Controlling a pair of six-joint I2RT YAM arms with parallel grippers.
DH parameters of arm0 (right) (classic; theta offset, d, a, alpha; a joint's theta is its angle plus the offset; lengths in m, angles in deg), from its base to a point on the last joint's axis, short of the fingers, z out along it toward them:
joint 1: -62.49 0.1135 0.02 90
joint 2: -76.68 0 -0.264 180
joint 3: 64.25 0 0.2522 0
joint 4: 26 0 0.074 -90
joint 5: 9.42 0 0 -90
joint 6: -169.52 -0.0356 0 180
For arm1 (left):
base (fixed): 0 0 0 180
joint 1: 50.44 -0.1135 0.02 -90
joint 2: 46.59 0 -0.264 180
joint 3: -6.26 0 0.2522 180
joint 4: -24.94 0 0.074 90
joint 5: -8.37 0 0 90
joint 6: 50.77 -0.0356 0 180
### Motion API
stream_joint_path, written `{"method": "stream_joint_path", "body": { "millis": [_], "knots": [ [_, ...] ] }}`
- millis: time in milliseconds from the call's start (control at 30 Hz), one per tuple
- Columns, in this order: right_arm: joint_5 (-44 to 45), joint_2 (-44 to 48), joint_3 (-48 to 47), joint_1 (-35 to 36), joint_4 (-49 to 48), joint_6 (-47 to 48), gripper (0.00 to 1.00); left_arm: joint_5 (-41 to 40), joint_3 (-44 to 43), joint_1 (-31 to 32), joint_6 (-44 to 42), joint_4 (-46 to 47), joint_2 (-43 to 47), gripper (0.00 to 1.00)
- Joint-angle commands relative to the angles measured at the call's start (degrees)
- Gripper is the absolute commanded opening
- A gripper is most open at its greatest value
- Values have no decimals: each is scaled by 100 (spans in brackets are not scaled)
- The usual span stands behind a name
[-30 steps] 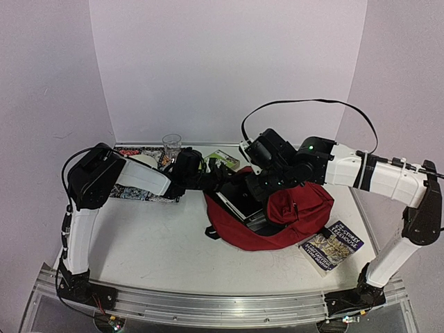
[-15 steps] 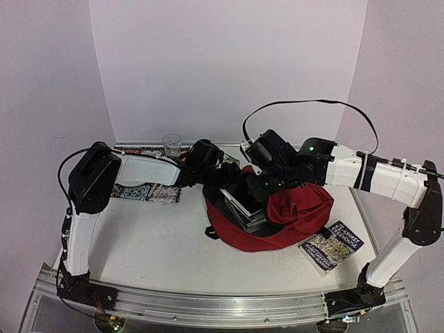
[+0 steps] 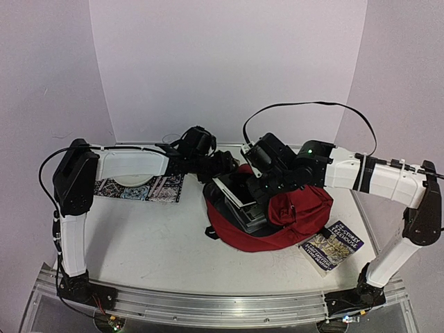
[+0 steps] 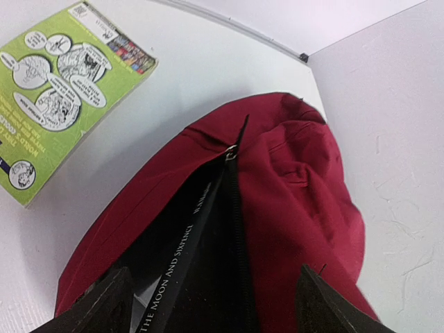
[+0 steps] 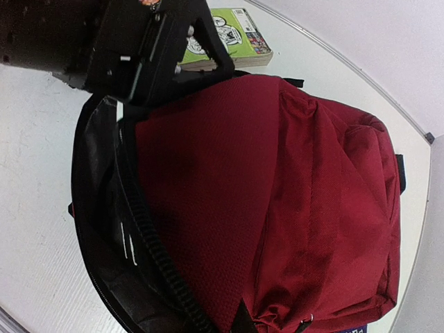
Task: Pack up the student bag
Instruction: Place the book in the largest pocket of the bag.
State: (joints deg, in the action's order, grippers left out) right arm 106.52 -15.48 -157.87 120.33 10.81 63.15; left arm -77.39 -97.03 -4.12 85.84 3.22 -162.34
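We held the left pincer (image 4: 214,295) over the student bag (image 3: 295,208)

Its fingers were spread wide astride the bag's open mouth, where a book (image 4: 173,274) sat spine-up. The right pincer (image 3: 260,186) was at the upper flap, and we could not tell its grip. The bag lay toward the right edge of the table (image 3: 152,236). We judged that the soft flap might sag shut, or the crowded pincers knock together.

"THE MOON AND SIXPENCE" runs along the spine of a black book (image 4: 177,267) inside the bag (image 4: 291,208). The smallest print on the green book (image 4: 59,90), far left, and the blue book (image 3: 332,248), near right, is too small to read.
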Motion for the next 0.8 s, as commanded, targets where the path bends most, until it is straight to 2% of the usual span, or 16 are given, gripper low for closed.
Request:
{"method": "stream_joint_path", "body": {
  "millis": [0,167,433,767],
  "knots": [
    [133,175,56,32,77,-103,0,183,-133,51,78,136,175,81],
    [139,122,-15,30,77,-108,0,237,-399,405,290,188,-299,80],
    [103,111,23,29,77,-180,0,-16,-895,459,57,-35,-594,80],
    [113,132,127,33,73,-217,0,-1563,-612,457,-863,-565,159,84]
  ]
}}
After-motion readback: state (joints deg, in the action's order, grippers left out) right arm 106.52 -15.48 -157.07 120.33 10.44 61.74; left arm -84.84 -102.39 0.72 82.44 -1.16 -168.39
